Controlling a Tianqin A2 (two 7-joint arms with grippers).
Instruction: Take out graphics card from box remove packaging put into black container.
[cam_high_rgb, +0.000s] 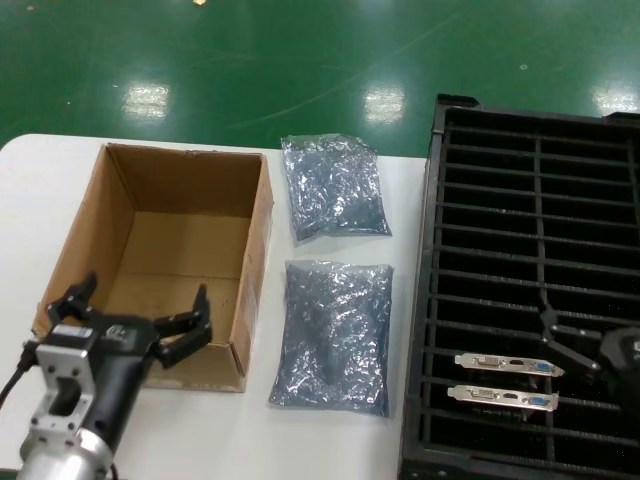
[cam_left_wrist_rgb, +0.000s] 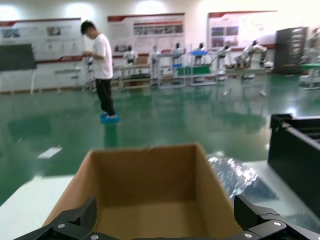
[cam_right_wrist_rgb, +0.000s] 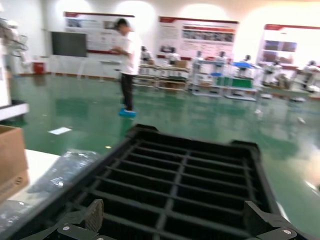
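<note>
The brown cardboard box (cam_high_rgb: 165, 250) lies at the table's left, and its inside looks empty (cam_left_wrist_rgb: 150, 200). My left gripper (cam_high_rgb: 142, 292) hangs open over the box's near wall, nothing between its fingers (cam_left_wrist_rgb: 80, 217). Two crinkly grey packaging bags lie right of the box, one farther (cam_high_rgb: 335, 185) and one nearer (cam_high_rgb: 333, 335). I cannot tell whether they hold anything. The black container (cam_high_rgb: 500, 200) fills the right side. Two graphics cards stand in its near slots, silver brackets up (cam_high_rgb: 508, 365) (cam_high_rgb: 503, 398). My right gripper (cam_high_rgb: 560, 338) hovers open over the container (cam_right_wrist_rgb: 185, 185), just right of the cards.
The white table (cam_high_rgb: 30, 200) ends at a rounded far-left corner, with green floor beyond. A person (cam_left_wrist_rgb: 102, 70) stands far off on that floor. A strip of bare table runs between the bags and the container's wall (cam_high_rgb: 435, 300).
</note>
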